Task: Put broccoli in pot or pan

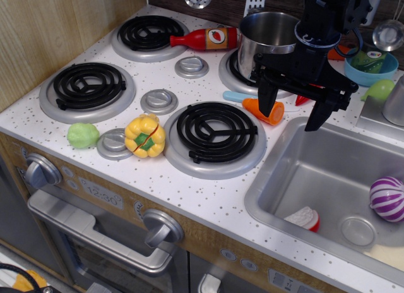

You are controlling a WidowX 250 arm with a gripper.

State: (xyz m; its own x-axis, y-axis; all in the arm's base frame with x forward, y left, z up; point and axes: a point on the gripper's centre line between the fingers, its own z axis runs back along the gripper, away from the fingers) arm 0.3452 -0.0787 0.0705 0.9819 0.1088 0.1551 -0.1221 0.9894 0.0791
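One rounded broccoli (83,135), showing no clear long axis, sits far from the pot (268,35); gripper (293,113) hangs wide open, empty.

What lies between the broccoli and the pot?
In the only view, between broccoli and pot lie two stove knobs.

Matte bumpy broccoli (83,135); shiny steel pot (268,35); speckled glossy countertop (189,185).
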